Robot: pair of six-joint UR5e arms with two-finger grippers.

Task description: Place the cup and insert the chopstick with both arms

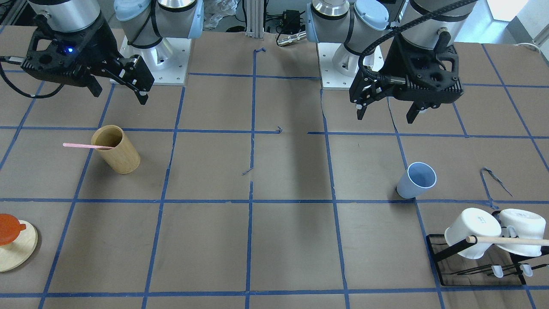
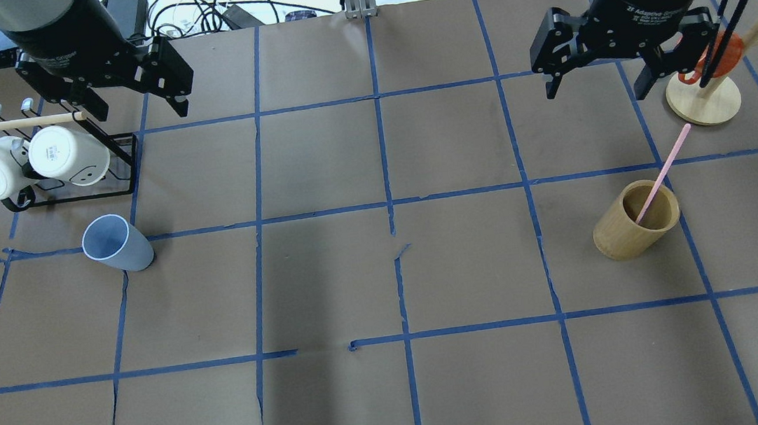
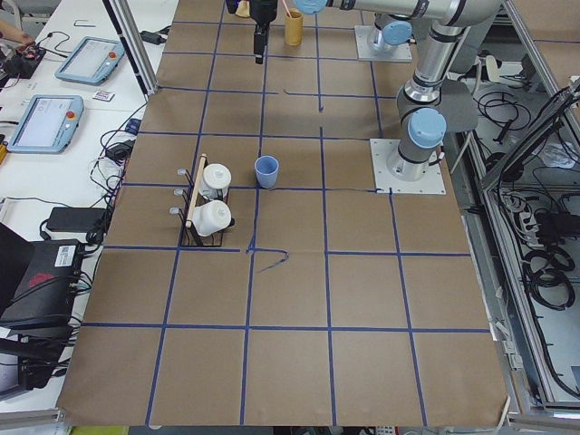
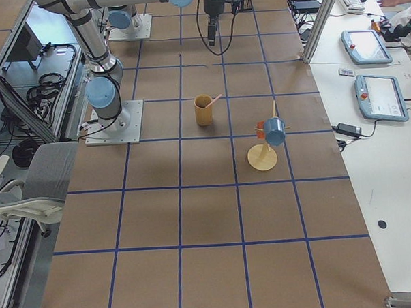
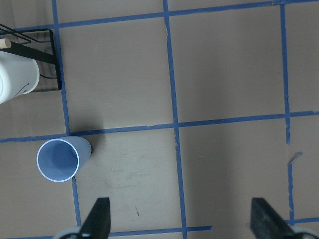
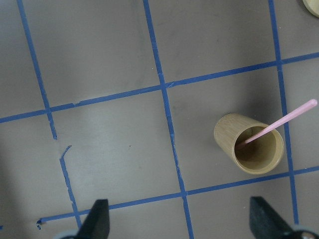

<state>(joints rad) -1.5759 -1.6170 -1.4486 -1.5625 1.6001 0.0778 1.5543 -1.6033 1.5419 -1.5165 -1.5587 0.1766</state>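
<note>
The light-blue cup (image 1: 415, 180) stands upright on the table, also in the overhead view (image 2: 116, 244) and the left wrist view (image 5: 62, 158). My left gripper (image 1: 386, 116) hangs open and empty above and behind it (image 2: 137, 107); the left wrist view (image 5: 182, 219) shows its jaws wide apart. The pink chopstick (image 1: 85, 146) leans in a tan wooden cylinder (image 1: 118, 152), its top sticking out over the rim (image 2: 663, 172) (image 6: 279, 122). My right gripper (image 1: 120, 96) is open and empty, high and behind the cylinder (image 2: 598, 87) (image 6: 180, 219).
A black rack (image 1: 446, 253) with two white mugs and a beige rod sits near the cup (image 2: 127, 165). A round wooden stand (image 1: 17, 246) with an orange piece is close to the cylinder (image 2: 704, 101). Blue tape lines grid the brown table.
</note>
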